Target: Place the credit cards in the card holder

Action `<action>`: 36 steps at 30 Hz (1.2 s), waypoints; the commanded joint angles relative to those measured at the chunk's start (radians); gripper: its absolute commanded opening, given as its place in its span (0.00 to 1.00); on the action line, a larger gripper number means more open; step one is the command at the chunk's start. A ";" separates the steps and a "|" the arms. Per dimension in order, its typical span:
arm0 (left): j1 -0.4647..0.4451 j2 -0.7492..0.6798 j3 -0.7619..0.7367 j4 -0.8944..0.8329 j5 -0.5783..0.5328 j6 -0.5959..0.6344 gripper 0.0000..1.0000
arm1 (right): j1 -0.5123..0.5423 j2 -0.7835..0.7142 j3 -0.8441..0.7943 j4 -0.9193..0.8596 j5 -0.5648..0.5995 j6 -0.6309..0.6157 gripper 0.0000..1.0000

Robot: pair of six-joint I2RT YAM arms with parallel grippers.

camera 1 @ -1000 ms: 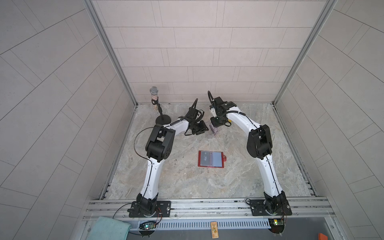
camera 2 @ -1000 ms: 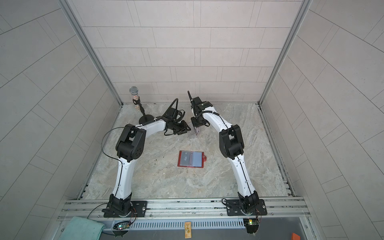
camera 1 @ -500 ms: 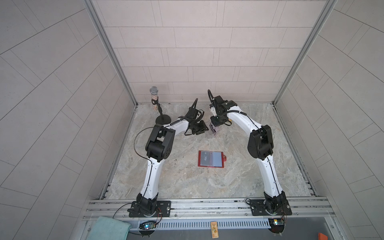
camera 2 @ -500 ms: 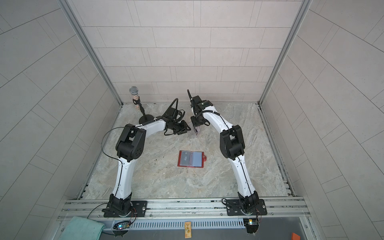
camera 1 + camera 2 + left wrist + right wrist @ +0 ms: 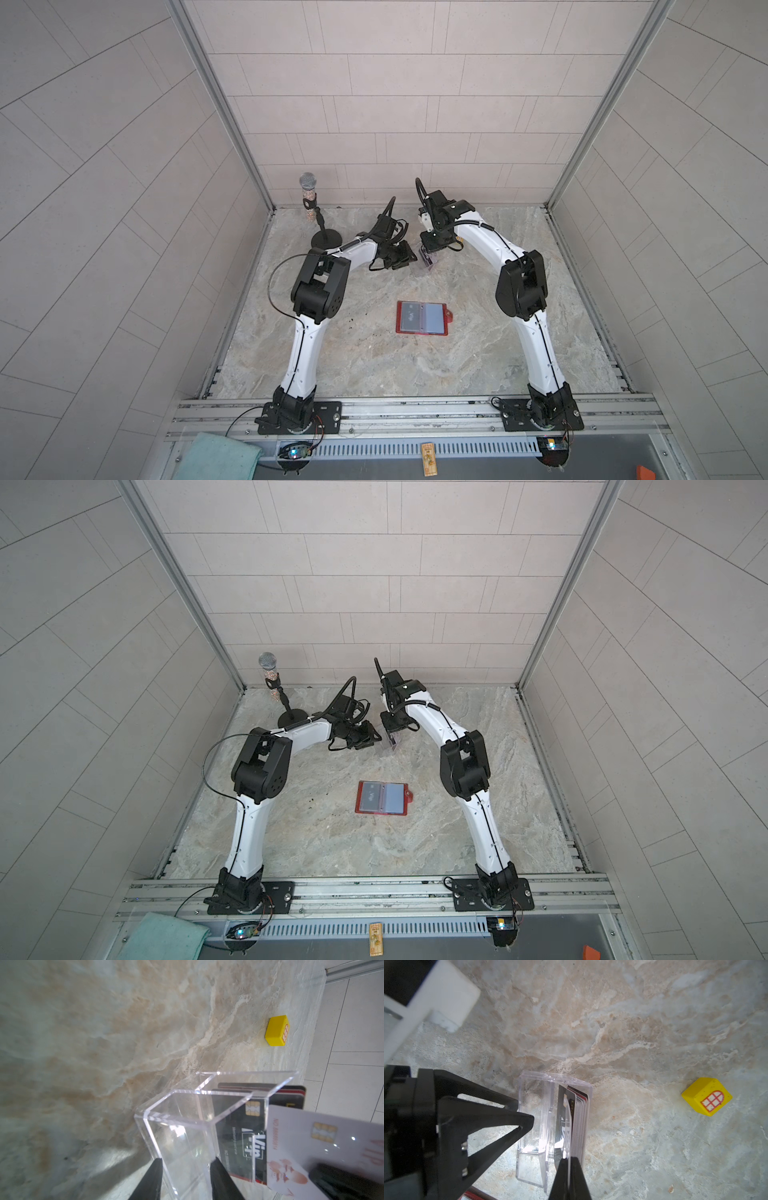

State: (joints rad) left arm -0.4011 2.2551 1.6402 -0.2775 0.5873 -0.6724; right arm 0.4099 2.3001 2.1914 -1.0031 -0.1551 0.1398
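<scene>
Pinching the pale pink card (image 5: 311, 1147) by its edge with the right gripper (image 5: 568, 1162), fingers pressed together on it. Holding that card on edge, partly out of the rear pocket of the clear acrylic stand (image 5: 187, 1126), just in front of the black cards (image 5: 239, 1126) packed upright there. Bracing the stand with the left gripper (image 5: 185, 1176), with fingers part-spread on either side of the front pocket and touching its walls. Working at about 12 o'clock on the worktop (image 5: 374, 374) in both top views, with the stand between the two wrists. Keeping well apart from the red card holder (image 5: 422, 318), open and flat near the worktop's centre, at 6 o'clock from the stand, with its snap tab toward 3 o'clock. Showing a dark lettered card (image 5: 409, 319) under the clear sleeve on the holder's 9 o'clock page and only a bluish sleeve on the 3 o'clock page. Near the stand, on bare worktop, a small yellow block (image 5: 706, 1099) with a red-framed window painted on one face. At the 11 o'clock corner, a microphone (image 5: 309, 195) on a round black base.
</scene>
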 commanded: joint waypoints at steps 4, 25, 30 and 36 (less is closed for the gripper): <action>0.013 -0.031 0.008 -0.086 0.030 0.026 0.51 | -0.054 -0.145 -0.058 0.008 -0.084 0.030 0.00; 0.013 -0.400 -0.241 -0.119 0.023 0.141 0.67 | -0.164 -0.678 -0.830 0.436 -0.407 0.238 0.00; 0.006 -0.528 -0.420 -0.072 0.015 0.136 0.66 | -0.164 -0.799 -1.026 0.554 -0.427 0.300 0.00; -0.011 -0.657 -0.609 -0.024 -0.030 0.136 0.66 | -0.159 -0.939 -1.245 0.705 -0.469 0.393 0.00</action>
State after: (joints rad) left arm -0.4023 1.6566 1.0779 -0.3408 0.5888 -0.5514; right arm 0.2485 1.4166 0.9997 -0.4084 -0.5961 0.4652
